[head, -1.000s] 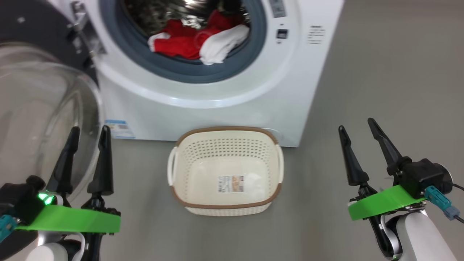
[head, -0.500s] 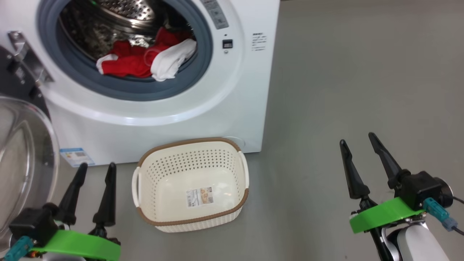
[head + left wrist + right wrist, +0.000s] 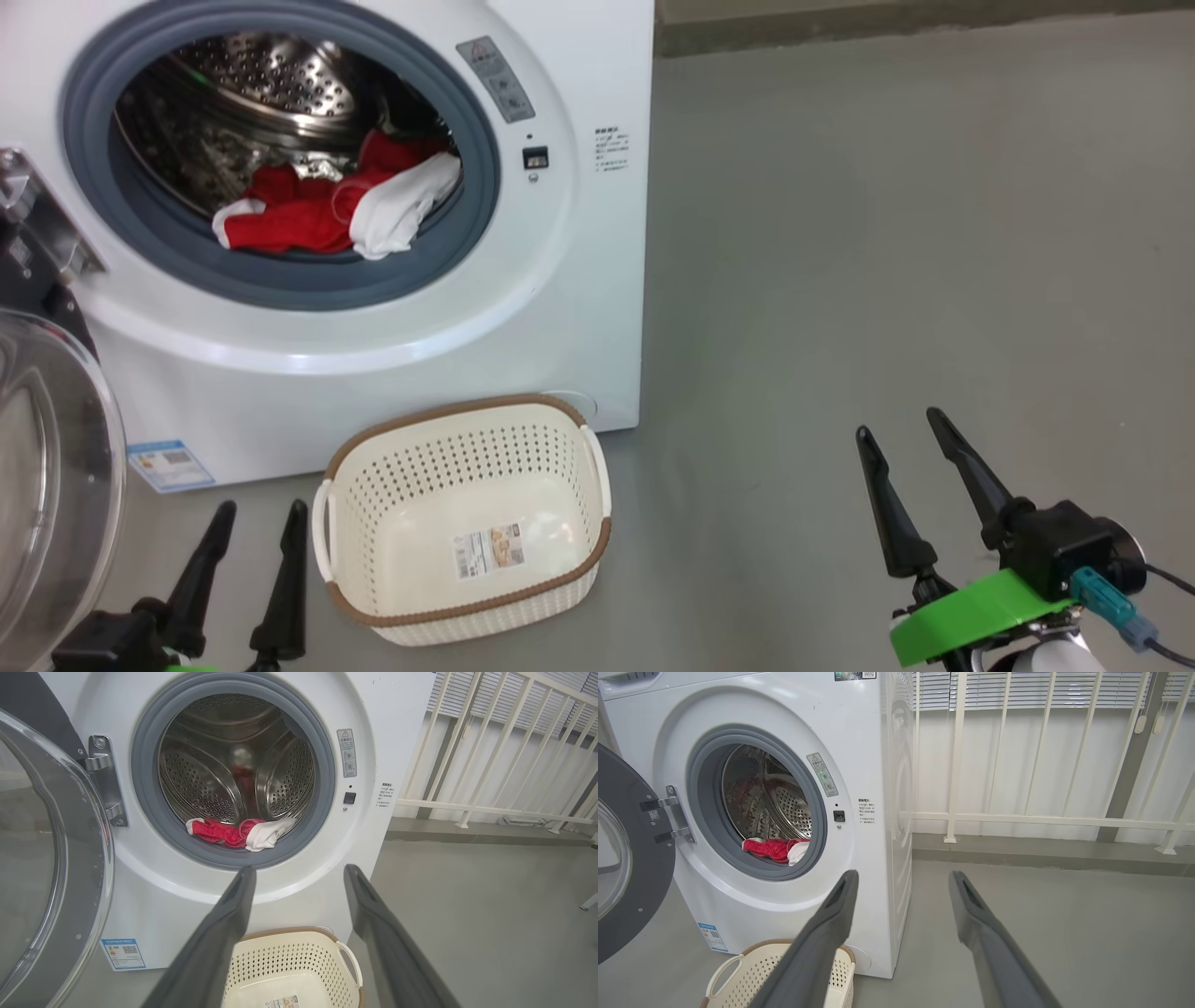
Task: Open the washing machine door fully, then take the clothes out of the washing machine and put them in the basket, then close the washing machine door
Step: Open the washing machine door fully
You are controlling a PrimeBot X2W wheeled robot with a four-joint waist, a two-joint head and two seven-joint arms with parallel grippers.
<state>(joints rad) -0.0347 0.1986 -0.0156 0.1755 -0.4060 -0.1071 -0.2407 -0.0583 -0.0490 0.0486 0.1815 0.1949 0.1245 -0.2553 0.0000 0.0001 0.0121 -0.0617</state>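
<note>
Pincers: the left pincer (image 3: 262, 511) and right pincer (image 3: 897, 425) both stand with fingers apart, holding nothing, well above the floor (image 3: 887, 233).
Clothes: 1 red and white heap (image 3: 308, 210) lies at the front of the steel drum (image 3: 252, 84), with a white part draped onto the grey rubber ring (image 3: 280, 291).
Door: the washing machine door (image 3: 644, 882) hangs open on its hinge (image 3: 105, 781), near the left pincer.
Basket: the basket (image 3: 467, 453) sits empty, just in front of the washing machine (image 3: 560, 280).
Risk 1: a shallow pinch probably lifts only 1 layer and leaves fabric behind.
Risk 2: trailing cloth may snag on the ring or fall beside the basket.
Risk 3: a left arm swing could knock the glass bowl.
In the way: nothing blocks the opening, and the basket crowds a low approach.
Around: a white railing (image 3: 1017, 820) stands well apart on the right.
</note>
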